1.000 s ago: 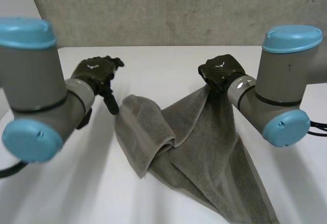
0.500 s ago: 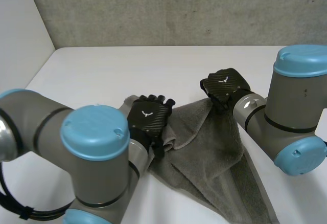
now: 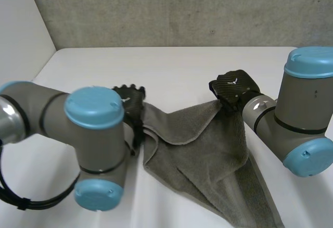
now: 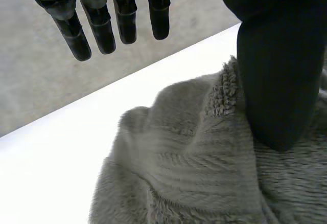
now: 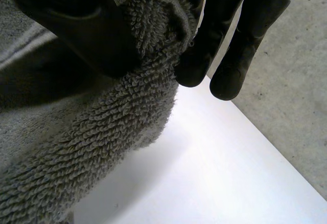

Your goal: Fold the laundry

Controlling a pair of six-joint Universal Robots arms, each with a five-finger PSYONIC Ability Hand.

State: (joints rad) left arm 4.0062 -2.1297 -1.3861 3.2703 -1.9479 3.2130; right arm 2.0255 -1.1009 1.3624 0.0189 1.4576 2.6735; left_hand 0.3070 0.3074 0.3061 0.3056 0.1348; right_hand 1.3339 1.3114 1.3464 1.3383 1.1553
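A grey towel [image 3: 203, 150] lies crumpled on the white table [image 3: 171, 66], one long end trailing toward the front right. My right hand [image 3: 234, 87] holds its far corner lifted off the table; in the right wrist view the thumb [image 5: 76, 24] and fingers [image 5: 240, 55] pinch the terry cloth [image 5: 92, 132] between them. My left hand [image 3: 130, 100] sits at the towel's left edge, by a rolled fold. In the left wrist view its fingers [image 4: 102, 29] are straight and spread above the table, and its thumb [image 4: 278, 70] lies over the towel [image 4: 184, 168].
My left arm [image 3: 93, 134] crosses the front left of the table, close to the towel. My right arm [image 3: 302, 129] stands at the right. A concrete wall [image 3: 182, 9] runs behind the table's far edge.
My left arm swung in over the towel's folded left part, then drew back to its left edge. The left fold now lies narrower. My right hand drifted slightly right, still holding the corner.
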